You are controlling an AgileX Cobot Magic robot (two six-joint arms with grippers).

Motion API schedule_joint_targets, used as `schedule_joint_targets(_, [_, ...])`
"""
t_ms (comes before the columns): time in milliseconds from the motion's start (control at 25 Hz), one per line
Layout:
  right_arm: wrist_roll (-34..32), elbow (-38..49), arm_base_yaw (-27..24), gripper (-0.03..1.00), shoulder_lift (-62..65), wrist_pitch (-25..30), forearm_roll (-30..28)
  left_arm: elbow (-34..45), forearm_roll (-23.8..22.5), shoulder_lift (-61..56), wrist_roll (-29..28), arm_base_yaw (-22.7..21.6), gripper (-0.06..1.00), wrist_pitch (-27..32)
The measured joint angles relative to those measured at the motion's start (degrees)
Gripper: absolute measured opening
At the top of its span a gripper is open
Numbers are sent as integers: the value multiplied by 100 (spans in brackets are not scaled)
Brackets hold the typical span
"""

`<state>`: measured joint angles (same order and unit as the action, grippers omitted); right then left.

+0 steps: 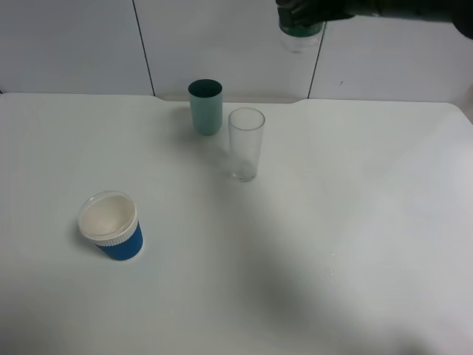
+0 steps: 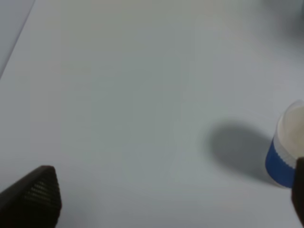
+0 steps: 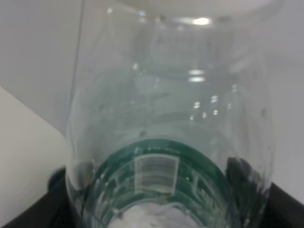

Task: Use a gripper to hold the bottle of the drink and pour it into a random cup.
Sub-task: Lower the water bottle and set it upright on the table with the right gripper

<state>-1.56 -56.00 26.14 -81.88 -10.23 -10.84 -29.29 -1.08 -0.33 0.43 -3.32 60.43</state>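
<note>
Right wrist view: bottle [image 3: 166, 142] fills the frame, clear plastic with a dark green label band. Right claw [image 3: 152, 194] clamped on it at the label, one black jaw at each side of the band. Clear part of the bottle points away from the claw; which end that is, cannot tell.

Exterior high view: same bottle [image 1: 299, 33] held in the air at the upper edge, well above the tabletop [image 1: 332, 222], right arm reaching in from the right.

Below it, nearer the camera and a little left: tall clear glass [image 1: 245, 144], upright. Green cup [image 1: 205, 107] just beside the glass, behind-left. Blue cup [image 1: 111, 225] with a white rim well apart, front-left.

Left wrist view: left claw [image 2: 166, 199] over bare tabletop, jaws wide apart, holding nothing, blue cup at the frame edge.
</note>
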Motion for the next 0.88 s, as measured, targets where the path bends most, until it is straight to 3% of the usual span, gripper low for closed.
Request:
schedule_joint_targets(200, [-49,756,-357,56,13,-354,6,0,0,0,0,0,98,0])
schedule_joint_targets(520, [-49,1478,-470,56,-445,-1902,1,0,0,0,0,0,98,0])
schedule_joint_targets(880, [-44,1567,-470,56,-1439,-2378,48,0,0,0,0,0,98,0])
